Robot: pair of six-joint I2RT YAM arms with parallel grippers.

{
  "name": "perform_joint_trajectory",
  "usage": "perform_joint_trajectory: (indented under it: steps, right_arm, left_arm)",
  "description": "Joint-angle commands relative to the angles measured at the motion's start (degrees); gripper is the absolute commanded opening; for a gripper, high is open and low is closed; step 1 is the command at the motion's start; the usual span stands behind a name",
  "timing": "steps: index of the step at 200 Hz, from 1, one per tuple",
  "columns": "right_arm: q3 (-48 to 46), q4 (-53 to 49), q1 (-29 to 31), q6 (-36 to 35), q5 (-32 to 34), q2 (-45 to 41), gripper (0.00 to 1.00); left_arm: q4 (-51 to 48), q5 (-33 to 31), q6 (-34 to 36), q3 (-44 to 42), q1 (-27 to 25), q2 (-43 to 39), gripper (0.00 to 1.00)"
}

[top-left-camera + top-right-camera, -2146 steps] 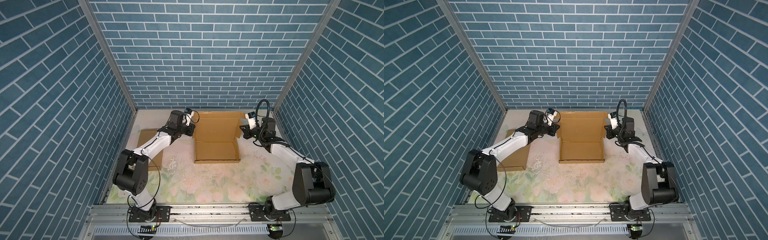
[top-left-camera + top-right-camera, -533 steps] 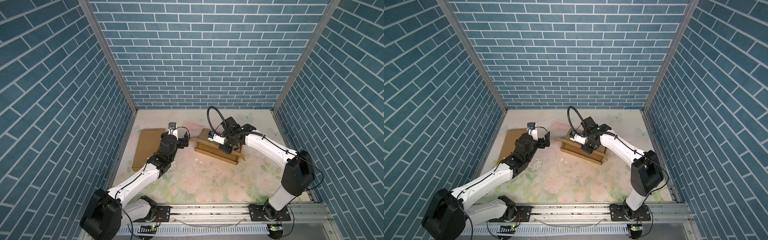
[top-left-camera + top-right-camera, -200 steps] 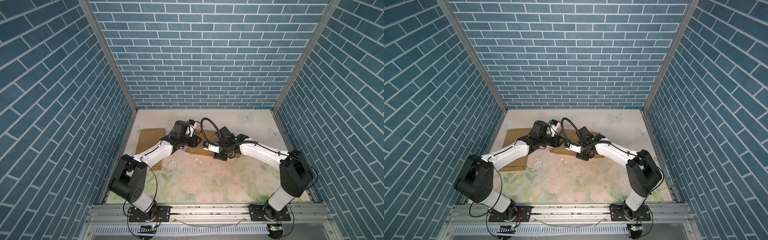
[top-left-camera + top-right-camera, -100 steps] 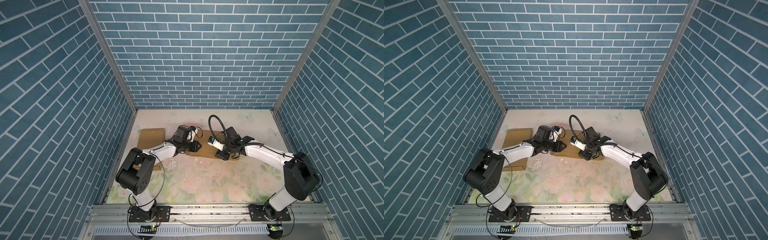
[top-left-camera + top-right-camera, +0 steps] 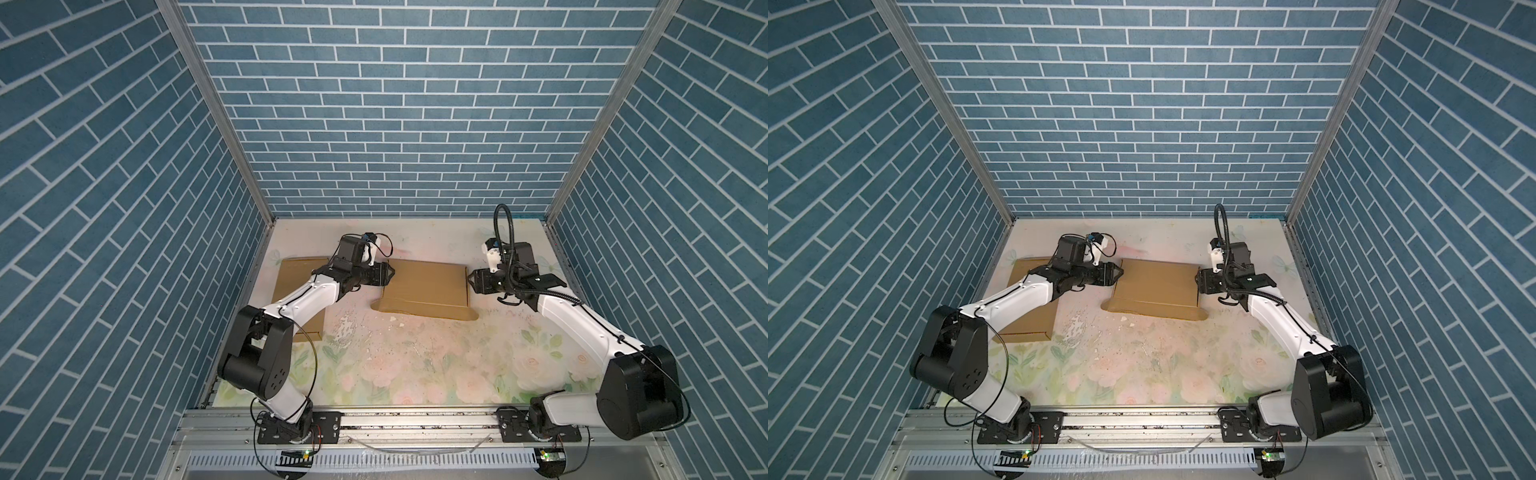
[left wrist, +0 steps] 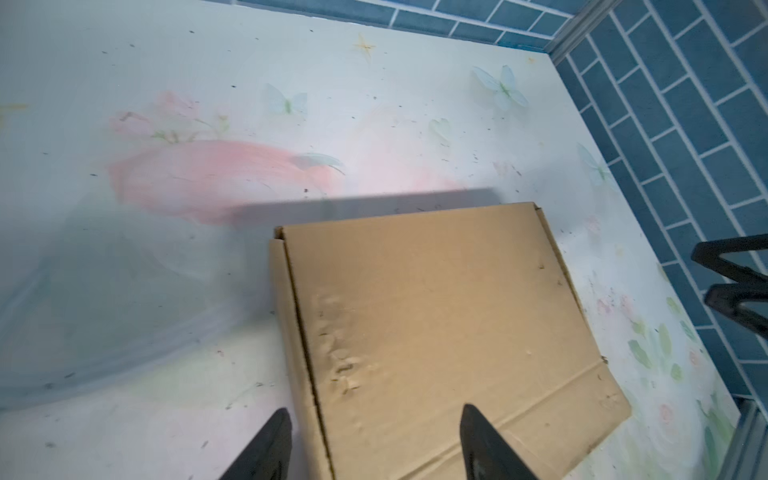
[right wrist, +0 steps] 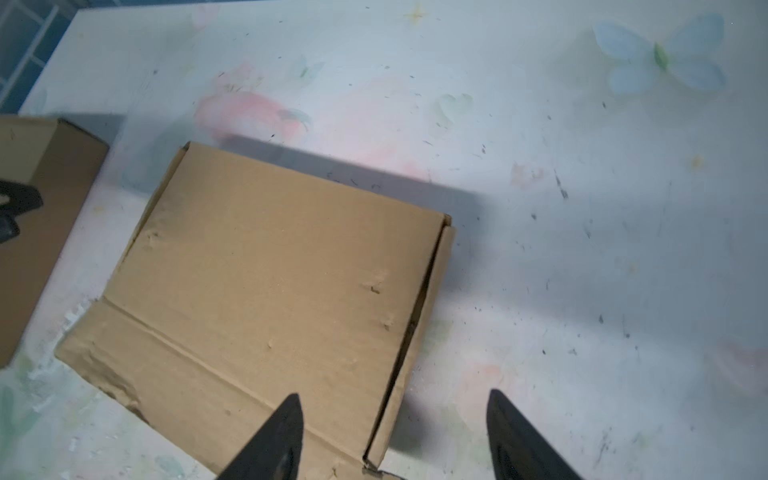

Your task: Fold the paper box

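Note:
The brown paper box (image 5: 424,286) (image 5: 1156,291) lies shut and flat at the back middle of the table, its lid down and a front flap spread on the mat. My left gripper (image 5: 388,274) (image 5: 1118,274) stands open at the box's left end, with nothing held. In the left wrist view its fingers (image 6: 274,440) straddle the box's (image 6: 436,332) side edge without gripping. My right gripper (image 5: 471,279) (image 5: 1198,282) is open at the right end. Its fingers (image 7: 282,432) straddle the box's (image 7: 270,282) corner in the right wrist view.
A second flat cardboard piece (image 5: 297,282) (image 5: 1030,307) (image 7: 37,232) lies at the left under my left arm. Blue brick walls (image 5: 395,124) close in the back and both sides. White scraps (image 5: 349,328) dot the floral mat in front of the box.
Both grippers are at the box's two ends and have opened wider. The box now lies shut and slightly askew to the table.

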Motion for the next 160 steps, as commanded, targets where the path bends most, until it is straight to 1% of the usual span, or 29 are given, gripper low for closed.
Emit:
perform_joint_trajectory:
  steps: [1,13,26,50,72,92,121,127,160]
  right_arm:
    - [-3.7,2.3,-3.9,12.4,-9.4,1.8,0.82]
    - [-4.4,4.3,-5.3,14.1,-13.8,3.6,0.89]
    - [-4.4,4.8,-5.5,14.5,-15.4,5.0,0.92]
    - [-4.8,5.2,-5.9,14.5,-15.8,6.7,0.94]
    - [-5.8,6.0,-6.1,14.5,-16.7,7.1,0.94]
    - [-6.8,6.2,-6.6,14.0,-17.7,7.6,0.95]
    - [-8.2,6.5,-7.8,14.0,-20.8,8.6,0.96]
    - [-8.4,6.7,-8.0,14.0,-21.4,8.8,0.96]
    - [-9.5,9.2,-8.2,16.5,-25.3,9.8,0.97]
  left_arm:
    - [-1.8,0.6,-0.9,1.2,1.0,4.2,0.76]
    - [-0.1,2.0,-2.2,1.3,1.0,6.1,0.79]
    - [1.3,3.0,-3.2,1.8,1.0,8.4,0.79]
    - [4.1,5.7,-5.1,2.7,1.1,12.6,0.78]
    - [6.5,8.1,-6.6,2.6,1.6,15.4,0.74]
    - [8.8,10.0,-7.9,1.4,3.0,16.9,0.67]
    - [10.2,13.8,-8.9,-0.3,5.4,18.7,0.45]
    - [10.1,14.4,-8.9,-0.5,5.8,19.2,0.42]
    - [6.3,15.8,-8.3,0.2,7.3,22.1,0.3]
